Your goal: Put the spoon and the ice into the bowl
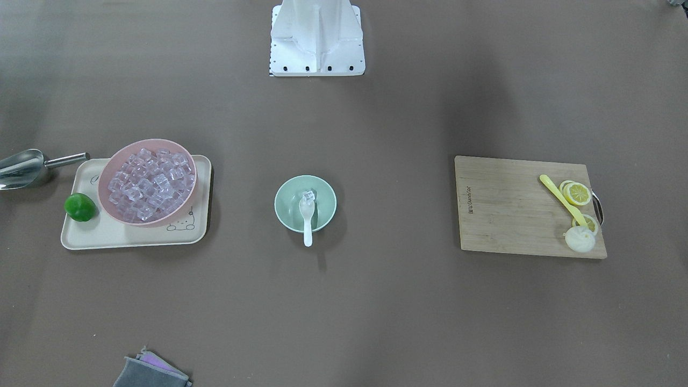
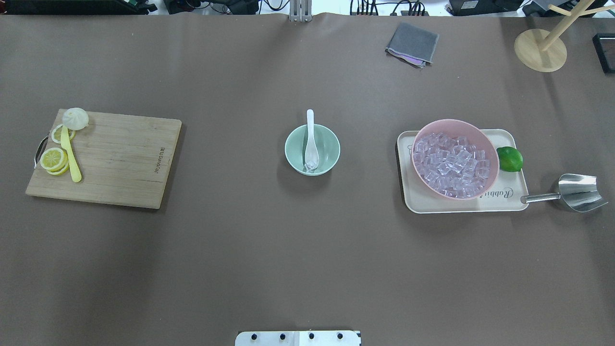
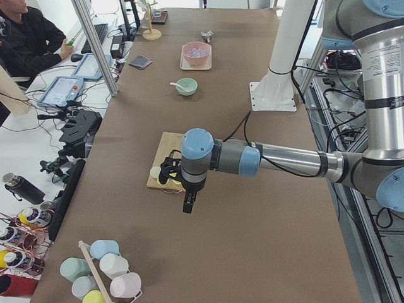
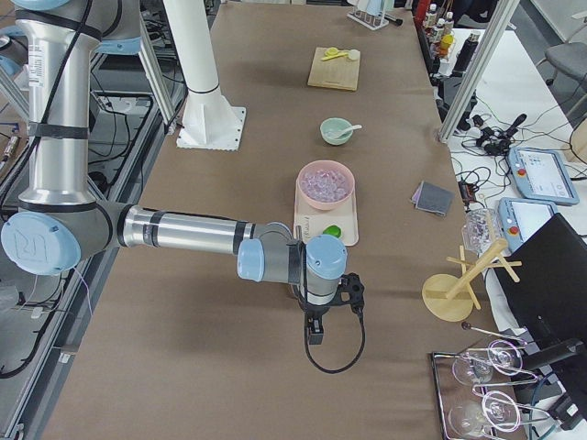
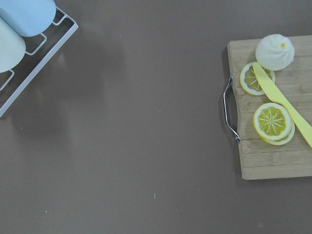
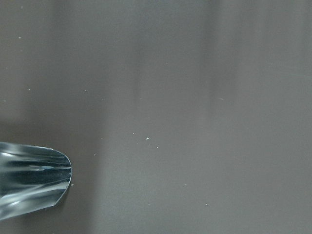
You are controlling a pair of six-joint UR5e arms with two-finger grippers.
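Entry: mint-green bowl (image 1: 287, 188), white spoon (image 1: 307, 223), ice (image 1: 308, 196), at the middle of the table (image 1: 376, 301).
We record the bowl upright, the glossy spoon's scoop inside it with the short handle propped over the rim, and one clear cube at the scoop's tip.

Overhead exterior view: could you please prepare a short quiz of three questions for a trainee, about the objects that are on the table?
1. True or false: the mint-green bowl holds both ice and the scoop end of the spoon.
2. Where is the lime?
A) in the mint-green bowl
B) on the tray, beside the pink bowl
C) on the bare table
3. Which object lies on the table beside the tray, with its handle pointing toward the tray?

Key: 1 true; 2 B; 3 the metal scoop.
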